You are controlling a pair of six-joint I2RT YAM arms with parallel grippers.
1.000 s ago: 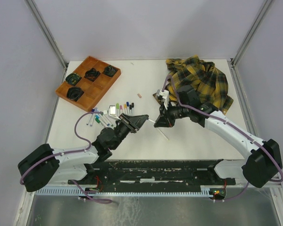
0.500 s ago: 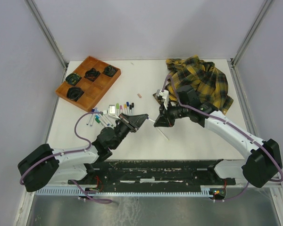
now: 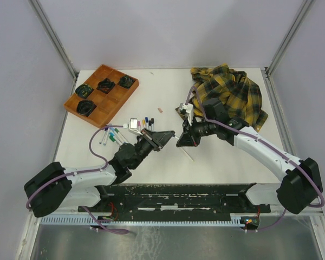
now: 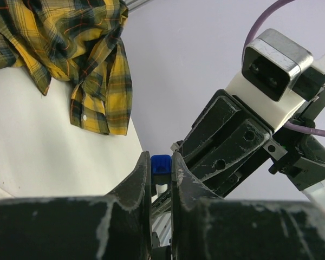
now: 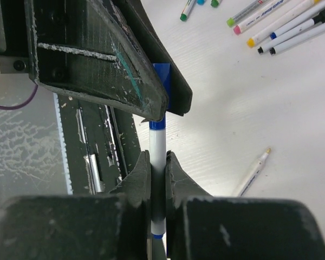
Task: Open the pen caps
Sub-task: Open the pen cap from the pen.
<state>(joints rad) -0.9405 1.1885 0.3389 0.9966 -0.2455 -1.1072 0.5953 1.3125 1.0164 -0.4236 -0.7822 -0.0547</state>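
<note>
Pen cap [image 4: 161,162], blue, is pinched in my closed left jaws, held up off the desk [image 3: 216,157]; my right jaws clamp its white barrel [image 5: 157,157] in line, so each holds one half and a straight pull apart should free it; more capped markers [image 5: 281,19] lie on the desk nearby

White table [image 3: 222,162] between pale lilac walls [image 3: 168,32], aluminium corner posts [image 3: 54,37], even flat light.

Blue cap [image 4: 161,163] half-hidden between fingers [image 4: 134,190]
</note>
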